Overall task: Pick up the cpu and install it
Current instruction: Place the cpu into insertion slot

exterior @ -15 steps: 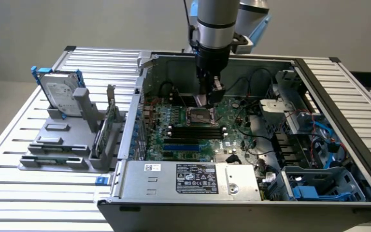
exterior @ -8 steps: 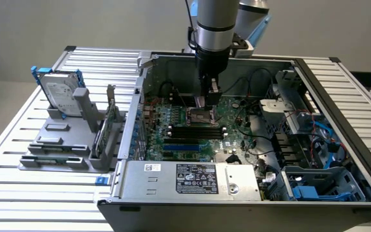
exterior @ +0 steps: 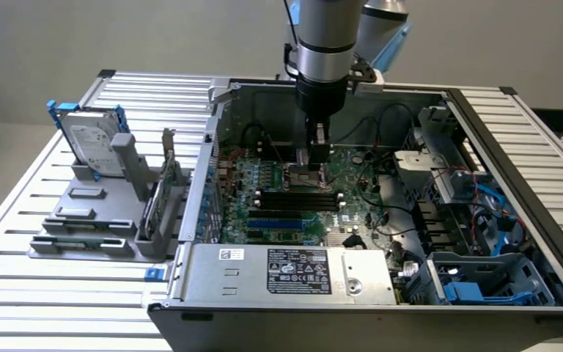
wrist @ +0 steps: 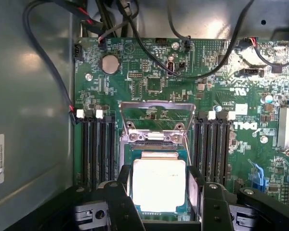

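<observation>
The cpu [wrist: 159, 185], a small square chip with a bright silver top and a green rim, sits between the two black fingers [wrist: 124, 190] of my gripper [wrist: 159, 188], which is shut on its sides. It hangs just over the motherboard's socket [wrist: 154, 138], whose metal load plate [wrist: 156, 113] stands flipped open behind it. In the exterior view my gripper [exterior: 313, 158] reaches straight down into the open computer case, right above the socket [exterior: 306, 178]; the chip itself is hidden there.
Black memory slots [wrist: 94, 149] flank the socket on both sides. Loose cables [wrist: 43, 62] run along the case wall. A power supply [exterior: 292, 271] lies at the case front. A hard drive [exterior: 94, 147] stands in a grey fixture [exterior: 96, 220] at the exterior view's left.
</observation>
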Robot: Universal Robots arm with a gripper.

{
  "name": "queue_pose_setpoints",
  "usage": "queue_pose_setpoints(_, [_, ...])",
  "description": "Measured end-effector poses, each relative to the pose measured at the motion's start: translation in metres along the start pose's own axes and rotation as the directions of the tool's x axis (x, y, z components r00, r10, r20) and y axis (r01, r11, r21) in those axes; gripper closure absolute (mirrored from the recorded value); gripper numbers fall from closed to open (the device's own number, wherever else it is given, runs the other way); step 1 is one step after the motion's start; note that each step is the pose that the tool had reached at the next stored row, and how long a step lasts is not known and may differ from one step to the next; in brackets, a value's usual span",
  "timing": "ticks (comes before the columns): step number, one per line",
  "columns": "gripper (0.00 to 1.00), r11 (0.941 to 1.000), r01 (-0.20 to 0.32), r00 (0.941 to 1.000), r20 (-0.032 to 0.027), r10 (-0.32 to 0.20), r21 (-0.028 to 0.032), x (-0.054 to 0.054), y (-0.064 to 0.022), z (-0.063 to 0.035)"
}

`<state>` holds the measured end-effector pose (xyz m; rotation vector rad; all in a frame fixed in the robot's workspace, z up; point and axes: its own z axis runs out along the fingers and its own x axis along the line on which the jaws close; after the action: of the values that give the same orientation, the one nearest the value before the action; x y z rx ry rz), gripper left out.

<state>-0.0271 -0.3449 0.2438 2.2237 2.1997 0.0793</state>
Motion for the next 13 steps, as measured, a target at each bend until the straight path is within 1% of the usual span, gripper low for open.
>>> queue_pose_setpoints(3, [0.45, 0.9997, -0.024, 0.9997, 0.0011, 0.024, -0.0006, 0.000, -0.0013, 0.0032])
queue_pose_setpoints(5, [0.45, 0.9995, -0.031, 0.9995, 0.0020, 0.031, -0.0008, 0.000, -0.0039, 0.0058])
queue_pose_setpoints(7, [0.45, 0.9994, -0.034, 0.9994, 0.0021, 0.034, -0.0010, 0.000, -0.0059, 0.0079])
queue_pose_setpoints(11, [0.45, 0.9994, -0.034, 0.9994, 0.0022, 0.034, -0.0010, 0.000, -0.0061, 0.0099])
queue_pose_setpoints(13, [0.45, 0.9994, -0.034, 0.9994, 0.0020, 0.034, -0.0027, 0.000, -0.0067, 0.0124])
